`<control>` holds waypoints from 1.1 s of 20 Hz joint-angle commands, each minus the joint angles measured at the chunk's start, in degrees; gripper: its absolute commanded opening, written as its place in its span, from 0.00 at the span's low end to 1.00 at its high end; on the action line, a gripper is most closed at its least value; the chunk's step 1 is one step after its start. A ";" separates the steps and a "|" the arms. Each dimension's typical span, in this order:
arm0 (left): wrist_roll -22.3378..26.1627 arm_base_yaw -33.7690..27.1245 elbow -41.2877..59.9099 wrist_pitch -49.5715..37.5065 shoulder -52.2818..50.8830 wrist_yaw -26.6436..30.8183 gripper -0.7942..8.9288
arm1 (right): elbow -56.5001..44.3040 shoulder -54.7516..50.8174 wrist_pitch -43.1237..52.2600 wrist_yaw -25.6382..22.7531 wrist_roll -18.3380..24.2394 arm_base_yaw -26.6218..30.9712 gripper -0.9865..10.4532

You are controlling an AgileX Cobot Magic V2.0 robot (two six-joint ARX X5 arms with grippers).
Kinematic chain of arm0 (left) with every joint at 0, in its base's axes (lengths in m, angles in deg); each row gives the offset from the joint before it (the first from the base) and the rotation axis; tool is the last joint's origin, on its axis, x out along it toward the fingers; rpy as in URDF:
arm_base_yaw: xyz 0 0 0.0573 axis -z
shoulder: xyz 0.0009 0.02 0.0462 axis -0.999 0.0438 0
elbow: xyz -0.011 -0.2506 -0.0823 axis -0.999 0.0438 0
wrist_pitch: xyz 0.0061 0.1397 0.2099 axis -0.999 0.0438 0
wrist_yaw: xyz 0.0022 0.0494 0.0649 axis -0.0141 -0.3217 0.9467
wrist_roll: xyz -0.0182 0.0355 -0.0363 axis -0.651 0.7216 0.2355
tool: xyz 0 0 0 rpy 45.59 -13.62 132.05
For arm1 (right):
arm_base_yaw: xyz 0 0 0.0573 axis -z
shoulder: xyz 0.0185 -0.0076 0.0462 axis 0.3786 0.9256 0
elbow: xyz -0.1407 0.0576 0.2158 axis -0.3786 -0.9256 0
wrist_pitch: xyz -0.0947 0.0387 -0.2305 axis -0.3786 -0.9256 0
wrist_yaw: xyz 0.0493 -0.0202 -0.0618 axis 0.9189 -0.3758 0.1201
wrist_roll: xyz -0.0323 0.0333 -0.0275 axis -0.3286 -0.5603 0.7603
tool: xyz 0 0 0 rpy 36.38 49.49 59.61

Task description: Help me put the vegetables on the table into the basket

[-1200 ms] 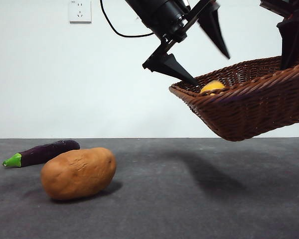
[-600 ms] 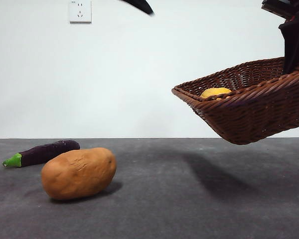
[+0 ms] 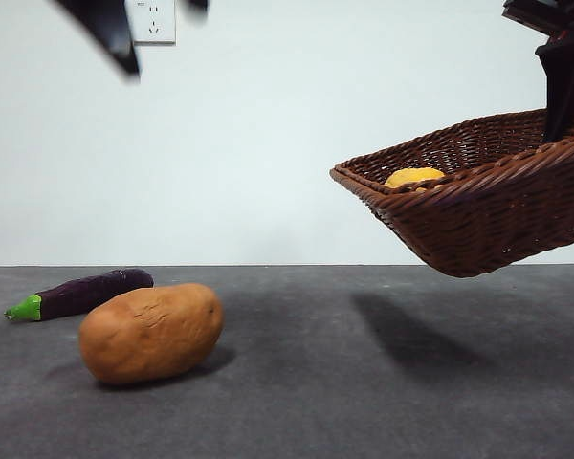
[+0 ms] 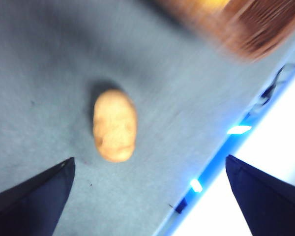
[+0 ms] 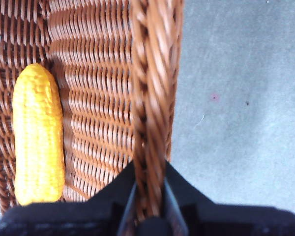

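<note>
The dark brown wicker basket point(image 3: 478, 206) hangs tilted above the table point(image 3: 364, 382) at the right. My right gripper point(image 3: 562, 81) is shut on its braided rim point(image 5: 148, 123), as the right wrist view point(image 5: 150, 192) shows. The yellow corn cob point(image 3: 413, 177) lies inside the basket point(image 5: 38, 135). The orange-brown potato point(image 3: 151, 332) lies on the table at the left. The purple eggplant point(image 3: 81, 294) with its green stem lies behind it. My left gripper point(image 3: 105, 29) is high at the top left, open and empty point(image 4: 150, 160), above the potato point(image 4: 114, 125).
A white wall with a power socket point(image 3: 153, 21) stands behind the table. The basket's shadow point(image 3: 411, 335) falls on the table at the right. The table's edge and a blue-lit strip point(image 4: 221, 157) show in the left wrist view.
My left gripper has left the basket, risen and swung left to the top left corner. The basket with the corn has barely moved. Potato and eggplant have not moved.
</note>
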 commanded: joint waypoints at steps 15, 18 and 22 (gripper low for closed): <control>5.20 -4.81 28.48 -32.76 10.67 3.15 0.79 | 0.31 -0.33 0.50 0.52 1.73 -0.07 0.07; 4.85 -4.87 28.46 -34.67 11.37 3.08 0.42 | 0.31 -0.33 0.63 0.52 1.75 -0.07 0.07; 4.46 -4.90 28.46 -35.06 11.30 2.71 0.07 | 0.31 -0.33 0.66 0.52 1.77 -0.07 0.07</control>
